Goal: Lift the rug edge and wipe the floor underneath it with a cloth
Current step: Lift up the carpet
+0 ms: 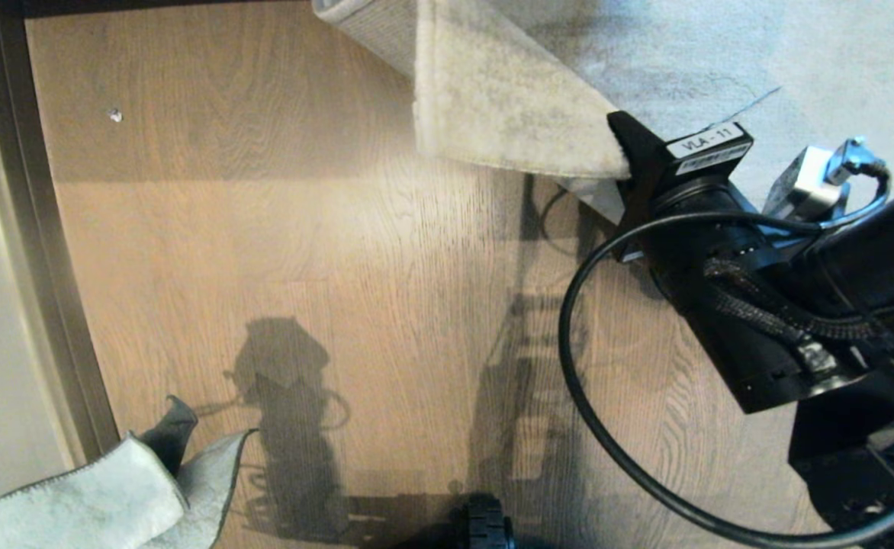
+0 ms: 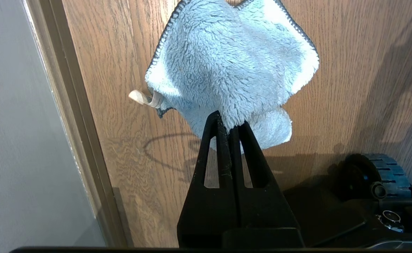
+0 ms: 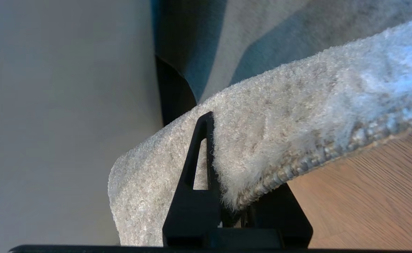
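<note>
Nearest the robot, low at its left side, the left gripper [image 2: 231, 123] has its two black fingers pinched together on one small pale grey-blue microfibre cloth [image 2: 232, 66], which hangs from the tips in a loose bunch above the light brown wood-grain plank floor [image 1: 279, 229], close to the dark brown baseboard strip [image 1: 43, 252]; a short tan tag [image 2: 144, 98] sticks out of the cloth's hem. One dark wheel [image 1: 487, 526] of the base shows at the lower border of the head view. Farther out on the right, the right gripper [image 3: 223, 196] is closed narrowly on the straight border of the pale grey-beige short-pile rug edge [image 1: 508, 99], one finger on the pile and the other under the woven backing, holding the corner folded up and clear of the boards. Beyond it the single large rug lies flat, smudged with darker grey. Judging from this, the wipe has not begun: the cloth is well apart from the bared strip of floor. The grip takes a deep bite of the hem, but the heavy rug could still slide out if the arm pulls higher or sideways, dropping onto the cloth arm mid-wipe. The cloth, held by a small fold, might also drag free against the boards. One small pale speck [image 1: 115, 115] lies on the floor.
</note>
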Tool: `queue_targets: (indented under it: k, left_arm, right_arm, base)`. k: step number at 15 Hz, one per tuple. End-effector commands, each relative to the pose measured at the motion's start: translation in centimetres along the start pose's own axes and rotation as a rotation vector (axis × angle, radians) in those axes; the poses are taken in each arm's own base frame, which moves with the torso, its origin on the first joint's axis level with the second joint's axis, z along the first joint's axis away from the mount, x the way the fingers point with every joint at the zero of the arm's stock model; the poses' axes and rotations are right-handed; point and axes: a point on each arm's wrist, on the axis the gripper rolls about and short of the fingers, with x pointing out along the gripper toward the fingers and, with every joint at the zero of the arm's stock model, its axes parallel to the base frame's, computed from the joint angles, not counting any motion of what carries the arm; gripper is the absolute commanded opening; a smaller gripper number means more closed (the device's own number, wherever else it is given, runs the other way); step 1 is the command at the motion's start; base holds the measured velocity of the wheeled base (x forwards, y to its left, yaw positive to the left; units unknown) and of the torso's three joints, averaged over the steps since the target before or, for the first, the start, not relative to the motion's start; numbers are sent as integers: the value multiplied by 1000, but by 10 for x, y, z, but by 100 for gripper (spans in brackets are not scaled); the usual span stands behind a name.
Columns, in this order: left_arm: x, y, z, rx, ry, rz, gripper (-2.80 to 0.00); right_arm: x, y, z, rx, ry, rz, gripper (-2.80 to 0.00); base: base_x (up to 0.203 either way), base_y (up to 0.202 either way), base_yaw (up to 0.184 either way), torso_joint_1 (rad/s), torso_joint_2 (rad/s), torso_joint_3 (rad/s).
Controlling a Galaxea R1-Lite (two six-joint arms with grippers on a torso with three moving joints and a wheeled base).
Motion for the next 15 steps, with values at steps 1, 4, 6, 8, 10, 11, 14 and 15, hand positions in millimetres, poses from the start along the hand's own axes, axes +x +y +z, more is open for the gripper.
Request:
queue_targets:
  k: [1, 4, 6, 8, 10, 11, 14, 15]
  left_arm:
    - [0, 0, 0, 0, 1, 0, -280]
    - [0, 0, 0, 0, 1, 0, -280]
    - [0, 0, 0, 0, 1, 0, -280]
    - [0, 0, 0, 0, 1, 0, -280]
    - [0, 0, 0, 0, 1, 0, -280]
    - [0, 0, 0, 0, 1, 0, -280]
    - [0, 0, 0, 0, 1, 0, -280]
    - [0, 0, 0, 0, 1, 0, -280]
  right_arm:
    - [-2, 12, 8, 37, -35, 54, -280]
    - [-3, 15, 11, 68, -39, 62, -280]
    - [-5, 19, 14, 125, -41, 70, -280]
    - [-8, 19, 16, 176, -38, 70, -280]
    - [-11, 17, 16, 218, -31, 58, -280]
    - [-11, 16, 16, 230, -29, 56, -280]
    - [-12, 10, 13, 227, -20, 37, -280]
    - [-12, 8, 12, 224, -17, 31, -280]
  base:
    - [0, 0, 0, 0, 0, 0]
    - [0, 0, 0, 0, 0, 0]
    - [0, 0, 0, 0, 0, 0]
    - [0, 0, 0, 0, 0, 0]
    - [0, 0, 0, 0, 0, 0]
    - [0, 0, 0, 0, 0, 0]
    - [0, 0, 0, 0, 0, 0]
    - [0, 0, 0, 0, 0, 0]
